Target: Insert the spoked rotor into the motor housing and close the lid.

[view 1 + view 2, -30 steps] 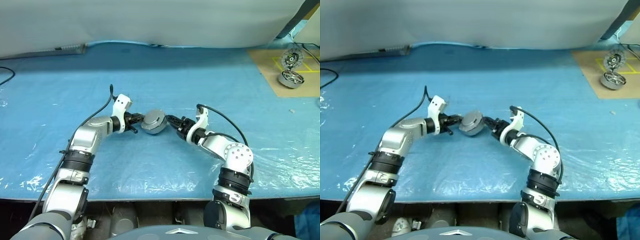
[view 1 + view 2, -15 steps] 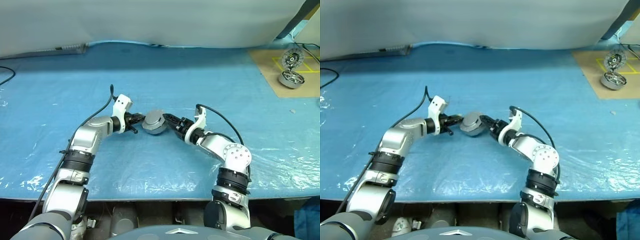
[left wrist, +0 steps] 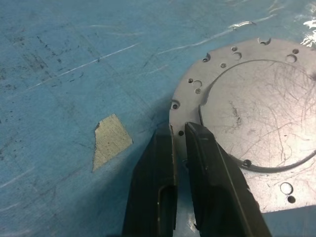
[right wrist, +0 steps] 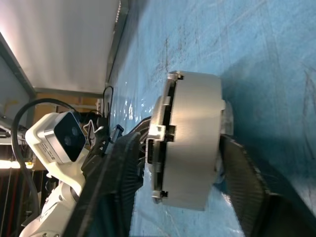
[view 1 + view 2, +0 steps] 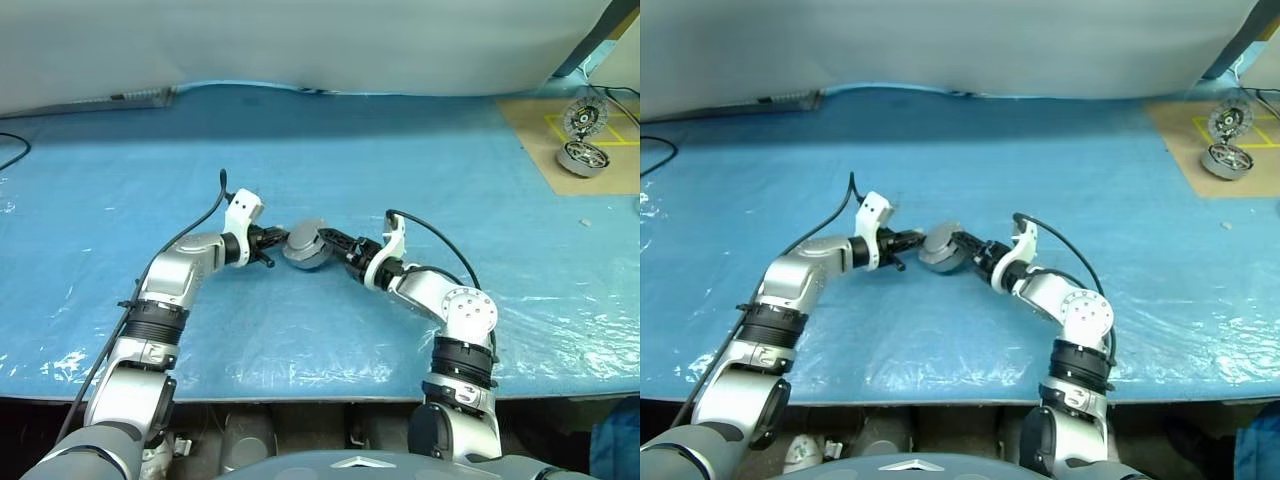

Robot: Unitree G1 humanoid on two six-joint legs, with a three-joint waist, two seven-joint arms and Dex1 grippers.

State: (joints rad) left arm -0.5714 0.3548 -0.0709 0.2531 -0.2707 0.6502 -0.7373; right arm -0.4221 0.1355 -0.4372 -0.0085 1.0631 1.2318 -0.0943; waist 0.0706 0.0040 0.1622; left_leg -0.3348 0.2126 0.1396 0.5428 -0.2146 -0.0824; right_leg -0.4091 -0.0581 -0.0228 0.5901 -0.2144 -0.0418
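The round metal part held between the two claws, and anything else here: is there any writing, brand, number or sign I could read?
None can be read.
Round metal part: bare scratched metal with small holes, no writing.
Left gripper and right gripper: no labels.
Brown board: yellow lines only, no words.
Blue table cover: unmarked.

No readable text, labels, brands, numbers or signs on anything in view.
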